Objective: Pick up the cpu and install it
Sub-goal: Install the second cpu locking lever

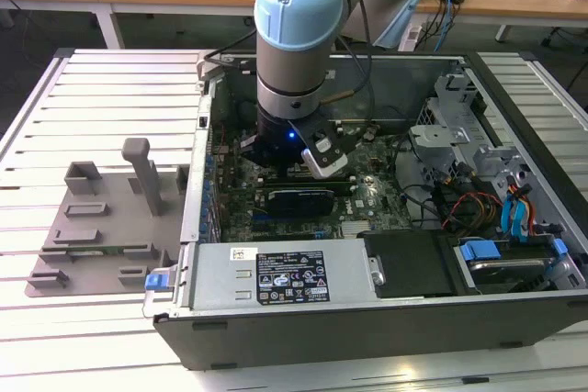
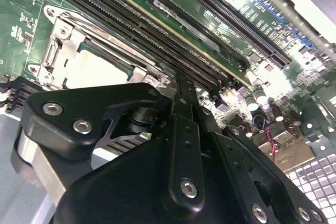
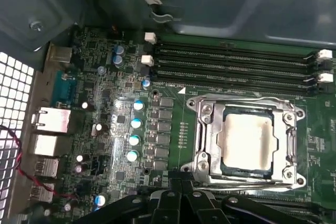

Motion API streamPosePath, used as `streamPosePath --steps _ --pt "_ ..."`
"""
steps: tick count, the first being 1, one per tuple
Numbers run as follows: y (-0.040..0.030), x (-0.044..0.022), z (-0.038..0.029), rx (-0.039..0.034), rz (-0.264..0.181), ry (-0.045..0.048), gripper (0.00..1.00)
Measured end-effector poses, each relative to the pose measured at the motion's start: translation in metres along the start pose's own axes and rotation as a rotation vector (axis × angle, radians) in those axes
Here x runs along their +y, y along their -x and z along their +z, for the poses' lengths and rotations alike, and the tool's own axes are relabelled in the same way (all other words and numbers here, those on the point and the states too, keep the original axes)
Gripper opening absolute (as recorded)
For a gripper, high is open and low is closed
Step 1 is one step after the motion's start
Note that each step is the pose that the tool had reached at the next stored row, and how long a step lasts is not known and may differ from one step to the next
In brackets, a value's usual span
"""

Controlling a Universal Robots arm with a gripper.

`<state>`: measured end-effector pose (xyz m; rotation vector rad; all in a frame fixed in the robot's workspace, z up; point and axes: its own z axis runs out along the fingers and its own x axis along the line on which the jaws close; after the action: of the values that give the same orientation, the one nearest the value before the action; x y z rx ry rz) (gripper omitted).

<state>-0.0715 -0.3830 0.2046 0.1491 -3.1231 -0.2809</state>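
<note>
Since the cpu (image 3: 247,139) lies flat inside the socket frame (image 3: 202,129) on the motherboard (image 3: 173,124), with the gripper (image 3: 181,187) just beside it, fingers together on nothing, the step is best judged by checking that the chip sits level and square within the frame. Its metal top faces straight up; being square, it has no long axis. In the exterior view the arm (image 1: 299,34) stands toward ten o'clock of the computer case (image 1: 514,254) centre
</note>
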Motion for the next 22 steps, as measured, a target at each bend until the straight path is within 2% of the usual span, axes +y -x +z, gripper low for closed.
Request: streamPosePath --steps 5,8,10,11,12,15,17,18,19,20,22 --pt "0.0007 0.0060 0.0071 0.0012 -0.008 0.0002 0.11" --pt "0.0007 0.0068 0.0077 0.0025 -0.014 0.0000 0.11" --pt "0.0008 0.0072 0.0059 0.0033 -0.015 -0.0060 0.11" --pt "0.0008 0.0078 0.0036 0.0037 -0.015 -0.0131 0.11" --pt "0.0014 0.0082 0.0005 0.0053 -0.015 -0.0259 0.11" --pt "0.0116 0.0109 0.0001 0.0087 -0.014 -0.0590 0.11" --pt "0.0170 0.0134 0.0005 0.0103 -0.014 -0.0744 0.11" --pt "0.0206 0.0155 0.0009 0.0118 -0.014 -0.0895 0.11" --pt "0.0230 0.0168 0.0011 0.0125 -0.014 -0.0970 0.11" --pt "0.0275 0.0196 0.0014 0.0144 -0.014 -0.1137 0.11" --pt "0.0344 0.0243 0.0021 0.0168 -0.013 -0.1388 0.11"
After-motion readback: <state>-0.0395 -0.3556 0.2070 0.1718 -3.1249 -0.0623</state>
